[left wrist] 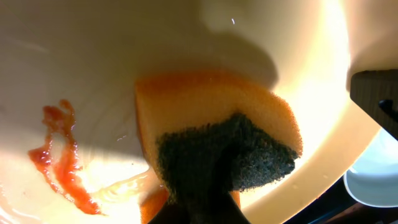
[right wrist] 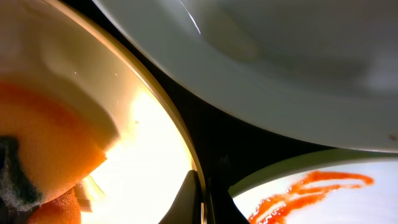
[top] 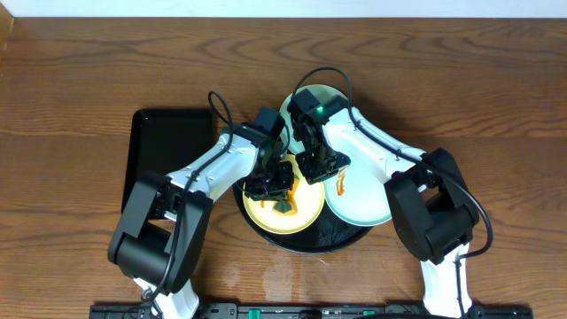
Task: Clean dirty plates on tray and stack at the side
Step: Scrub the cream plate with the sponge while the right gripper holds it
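The pale yellow plate [top: 297,213] lies on the round black tray [top: 312,245]. My left gripper [top: 276,180] is shut on an orange sponge [left wrist: 211,112] with a dark scouring side, pressed onto the yellow plate [left wrist: 93,56] beside a red sauce smear [left wrist: 62,165]. My right gripper [right wrist: 202,200] is shut on the yellow plate's rim [right wrist: 180,137]. A mint-green plate [top: 363,202] with an orange smear [top: 341,184] lies on the tray's right side and shows in the right wrist view [right wrist: 348,199]. A second mint-green plate [top: 330,96] lies at the back, partly hidden by my right arm.
A smaller rectangular black tray [top: 168,155] sits to the left on the wooden table [top: 80,71]. Both arms reach in side by side over the round tray.
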You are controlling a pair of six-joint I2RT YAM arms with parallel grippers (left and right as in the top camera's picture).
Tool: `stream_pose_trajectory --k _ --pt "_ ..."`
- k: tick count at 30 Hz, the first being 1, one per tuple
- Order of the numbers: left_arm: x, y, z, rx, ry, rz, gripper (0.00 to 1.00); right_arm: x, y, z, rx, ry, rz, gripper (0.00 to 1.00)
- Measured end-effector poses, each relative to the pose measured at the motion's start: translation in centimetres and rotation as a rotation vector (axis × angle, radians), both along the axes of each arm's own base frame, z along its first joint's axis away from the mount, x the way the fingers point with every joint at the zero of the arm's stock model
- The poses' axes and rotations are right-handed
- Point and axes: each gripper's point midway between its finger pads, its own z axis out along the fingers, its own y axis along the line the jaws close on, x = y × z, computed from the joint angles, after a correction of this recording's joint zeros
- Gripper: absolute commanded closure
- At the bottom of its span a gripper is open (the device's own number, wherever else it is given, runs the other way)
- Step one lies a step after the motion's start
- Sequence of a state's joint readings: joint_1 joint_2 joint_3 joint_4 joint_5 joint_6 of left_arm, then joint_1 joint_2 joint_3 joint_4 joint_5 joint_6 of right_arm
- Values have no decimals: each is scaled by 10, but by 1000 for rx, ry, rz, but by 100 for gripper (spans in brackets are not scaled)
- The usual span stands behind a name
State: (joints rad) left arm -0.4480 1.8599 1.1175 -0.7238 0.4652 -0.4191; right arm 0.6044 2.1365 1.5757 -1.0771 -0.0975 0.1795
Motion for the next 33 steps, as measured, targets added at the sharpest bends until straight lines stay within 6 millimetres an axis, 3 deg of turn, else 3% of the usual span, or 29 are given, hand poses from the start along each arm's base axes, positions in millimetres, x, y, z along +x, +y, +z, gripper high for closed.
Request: stream_pose_trajectory --k 11,24,33 --pt "1 3 -1 19 -4 5 92 0 0 0 -1 1 -18 99" --pt "6 64 -9 386 -72 74 93 -1 -1 0 -6 7 -25 99" --pt "17 72 -2 434 -125 88 93 -3 0 0 0 15 -32 99"
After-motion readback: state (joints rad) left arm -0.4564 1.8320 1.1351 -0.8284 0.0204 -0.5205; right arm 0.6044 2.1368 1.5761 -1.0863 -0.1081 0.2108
